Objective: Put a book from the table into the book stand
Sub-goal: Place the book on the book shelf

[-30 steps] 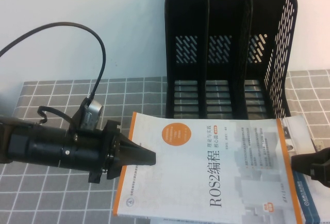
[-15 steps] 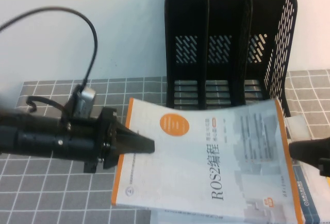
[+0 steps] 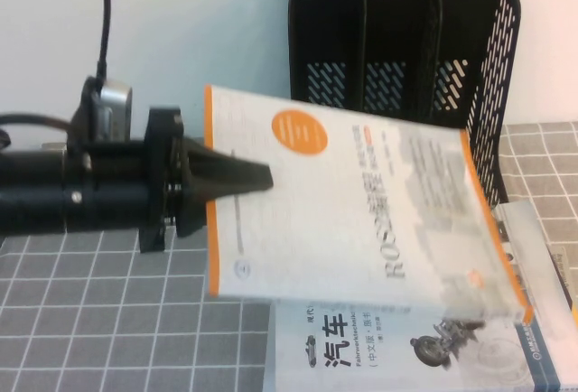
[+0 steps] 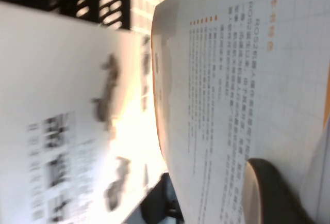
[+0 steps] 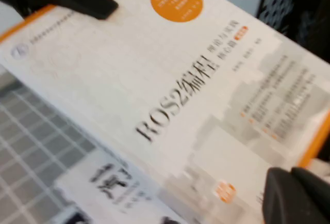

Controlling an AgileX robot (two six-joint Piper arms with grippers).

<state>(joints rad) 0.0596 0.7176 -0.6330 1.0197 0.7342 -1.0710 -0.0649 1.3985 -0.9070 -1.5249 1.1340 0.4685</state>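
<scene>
Black book stand [image 3: 397, 76] behind, ROS2 book [image 3: 352, 202] lifted clear of the table between our two arms.

We judge the ROS2 book a thin, floppy paperback with a slick cover, and it is held at one short edge, tilted, above a second book [image 3: 379, 347] lying on the checked tablecloth [image 3: 108, 320]. Our left gripper [image 3: 257, 175] is clamped on its near edge, fingers pressed onto the cover; our right gripper [image 5: 296, 195] has drawn back from the opposite edge, and we cannot tell how its fingers stand.
</scene>
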